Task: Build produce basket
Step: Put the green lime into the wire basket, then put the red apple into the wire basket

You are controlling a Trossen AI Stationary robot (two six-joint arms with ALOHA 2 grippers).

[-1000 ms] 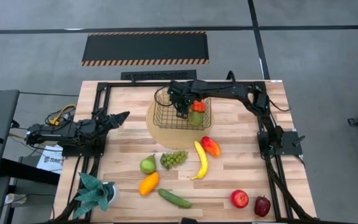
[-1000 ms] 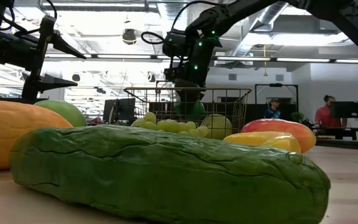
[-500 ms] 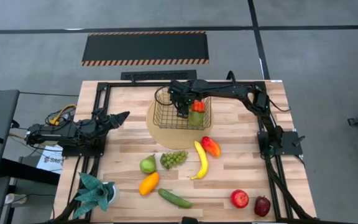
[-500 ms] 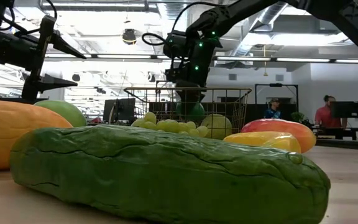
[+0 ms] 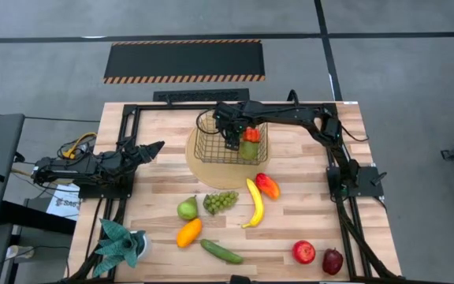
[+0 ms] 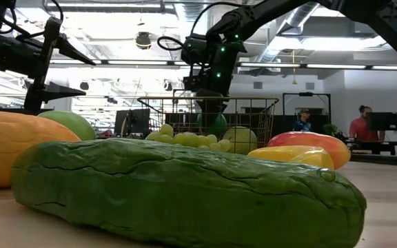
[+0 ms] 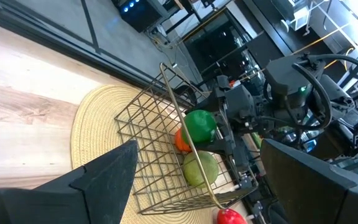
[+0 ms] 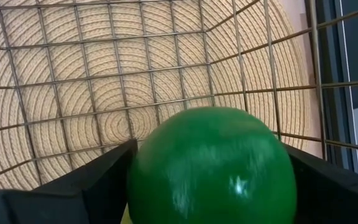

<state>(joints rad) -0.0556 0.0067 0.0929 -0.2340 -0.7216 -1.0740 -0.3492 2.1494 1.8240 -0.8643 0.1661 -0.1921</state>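
The dark wire basket [image 5: 215,150] stands on a round tan mat [image 5: 199,162] at the table's far middle. An orange [image 5: 251,136] and a pale green fruit [image 5: 248,150] lie inside it. My right gripper [image 5: 232,144] reaches down into the basket, shut on a round green fruit [image 8: 213,165], also seen as the green fruit [image 7: 201,126] in the left wrist view. My left gripper [image 5: 158,147] waits open near the table's left edge, pointing at the basket. Pear [image 5: 187,208], grapes [image 5: 220,201], banana [image 5: 254,203], mango [image 5: 267,185], cucumber [image 5: 221,251] and two red apples [image 5: 303,252] lie on the near half. My right gripper pinches the round green fruit between its two fingers [image 8: 98,180], one on each side of the fruit's middle [image 8: 151,174]. It comes from above, pointing down into the basket. The fruit hangs inside the basket, above the mesh floor [image 8: 104,106].
A teal potted plant [image 5: 120,243] stands at the near left corner. An orange-yellow fruit [image 5: 188,232] lies beside the pear. A black frame [image 5: 124,118] borders the table. In the low view the cucumber [image 6: 185,193] fills the foreground, and people sit far behind the table.
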